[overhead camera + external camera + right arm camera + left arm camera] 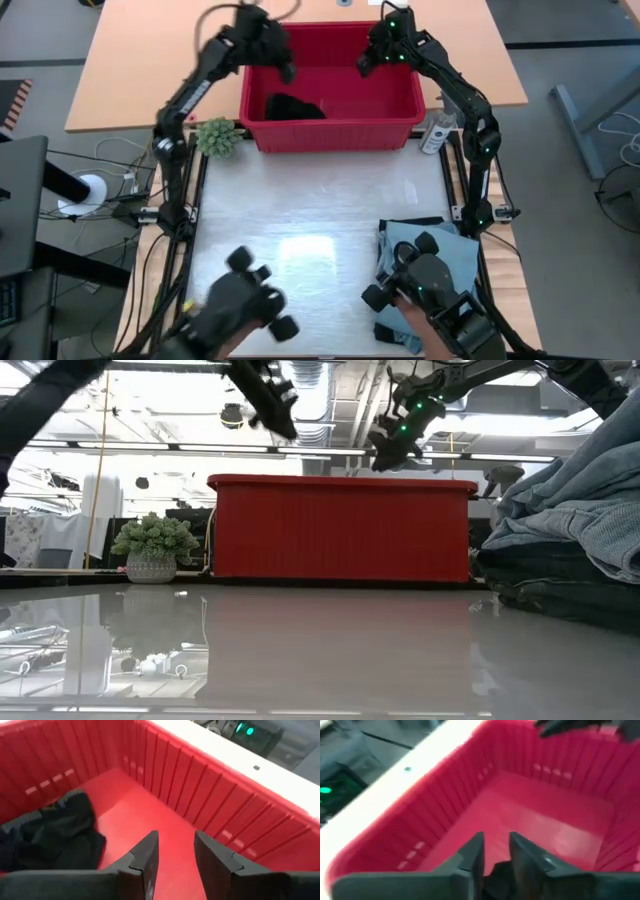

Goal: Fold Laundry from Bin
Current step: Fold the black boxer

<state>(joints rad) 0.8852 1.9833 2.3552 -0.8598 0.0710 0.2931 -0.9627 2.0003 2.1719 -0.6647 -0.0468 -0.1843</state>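
**Both grippers over the bin, nothing held**

Folded denim [440, 262] lies nearest in the high view; beyond it the left gripper [283, 68] and right gripper [366, 64] hang over the red bin [330, 132], a black garment [293, 106] below the left one. Left wrist view: fingers [472, 855] slightly parted, empty (bare floor ahead). Right wrist view: fingers [146, 856] parted, empty; garment beside them.

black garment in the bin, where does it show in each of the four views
High view: the black garment lies on the floor of the red bin, left of centre, near the front wall.
Low view: not visible; the bin's front wall hides it.
Left wrist view: a dark patch at the bottom centre, between the fingers.
Right wrist view: at the picture's left, on the bin floor.
Shared landmark: the red bin.
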